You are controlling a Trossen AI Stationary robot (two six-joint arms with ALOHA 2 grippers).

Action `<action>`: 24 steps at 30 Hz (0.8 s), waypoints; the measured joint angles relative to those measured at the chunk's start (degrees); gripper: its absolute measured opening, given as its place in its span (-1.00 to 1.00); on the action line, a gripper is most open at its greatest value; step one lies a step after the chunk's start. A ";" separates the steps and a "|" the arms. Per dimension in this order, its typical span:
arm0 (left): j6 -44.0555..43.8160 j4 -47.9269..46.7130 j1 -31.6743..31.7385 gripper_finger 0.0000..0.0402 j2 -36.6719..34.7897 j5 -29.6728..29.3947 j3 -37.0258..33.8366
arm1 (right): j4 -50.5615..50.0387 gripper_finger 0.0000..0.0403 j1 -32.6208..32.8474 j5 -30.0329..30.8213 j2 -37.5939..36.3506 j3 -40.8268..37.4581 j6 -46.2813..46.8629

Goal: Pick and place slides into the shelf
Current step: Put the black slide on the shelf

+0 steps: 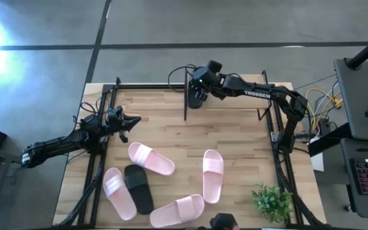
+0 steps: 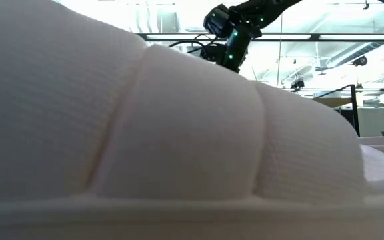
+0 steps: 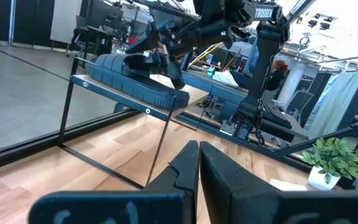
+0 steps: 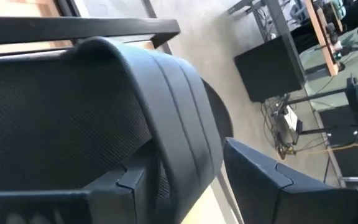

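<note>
right end effector (image 1: pixel 197 96) part open around black slide (image 3: pixel 138 81) over shelf (image 1: pixel 186 96), 12 o'clock; left end effector (image 1: pixel 133 120) closed, 9 o'clock.

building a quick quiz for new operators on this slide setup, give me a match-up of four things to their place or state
Things
1 right gripper
2 left gripper
3 loose black slide
4 plant

Place or state
a shut and empty, over the table's left side
b in a corner on the table's right side
c part open around the black slide at the shelf
d flat on the table beside a pink slide

Pairs: 1-c, 2-a, 3-d, 4-b
</note>
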 joint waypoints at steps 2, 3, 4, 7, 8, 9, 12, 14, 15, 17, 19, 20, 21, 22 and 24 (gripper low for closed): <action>0.00 0.01 0.00 -1.00 0.00 0.00 0.00 | 0.18 -0.17 -0.02 0.06 0.00 0.03 0.62; 0.01 0.01 0.00 -1.00 0.00 0.00 0.00 | 0.13 -0.17 0.02 0.11 0.00 0.07 0.84; -0.01 -0.01 0.02 -1.00 0.00 0.00 0.00 | -0.17 -0.17 0.16 0.36 0.00 0.17 0.87; 0.01 -0.01 0.01 -1.00 0.00 0.00 0.00 | -2.16 -0.16 0.45 0.78 -0.09 1.26 0.87; -0.01 0.00 0.01 -1.00 0.00 0.00 0.00 | -3.14 -0.17 0.64 1.03 -0.16 1.80 0.87; 0.01 0.01 0.01 -1.00 0.00 0.02 0.00 | -4.12 -0.17 0.76 1.53 -0.20 2.38 0.91; 0.00 0.01 0.02 -1.00 0.00 0.01 0.00 | -7.65 -0.20 1.05 3.09 -0.20 4.57 3.85; 0.01 0.01 0.00 -1.00 0.00 0.00 0.00 | -10.57 -0.22 1.05 3.28 -0.20 6.50 8.49; 0.01 0.00 0.00 -1.00 0.00 0.02 0.00 | -12.56 -0.25 1.03 3.29 -0.21 7.54 11.57; 0.01 0.01 0.02 -1.00 0.00 0.00 0.00 | -17.15 -0.31 0.43 3.14 -0.29 9.51 18.77; 0.00 0.00 0.02 -1.00 0.00 0.01 0.00 | -22.11 -0.39 -0.48 1.25 -0.31 11.46 25.61; 0.01 0.00 0.00 -1.00 0.00 0.01 0.00 | -24.33 -0.44 -1.10 -1.46 -0.31 12.52 28.40; 0.01 0.01 -0.01 -1.00 0.00 0.01 0.00 | -25.66 -0.48 -1.71 -5.16 -0.31 13.45 30.22; 0.01 0.01 0.02 -1.00 0.00 0.01 0.00 | -26.24 -0.52 -2.21 -8.62 -0.32 14.10 31.21; -0.01 0.00 0.01 -1.00 0.00 0.01 0.00 | -26.32 -0.58 -2.79 -12.53 -0.42 14.55 31.69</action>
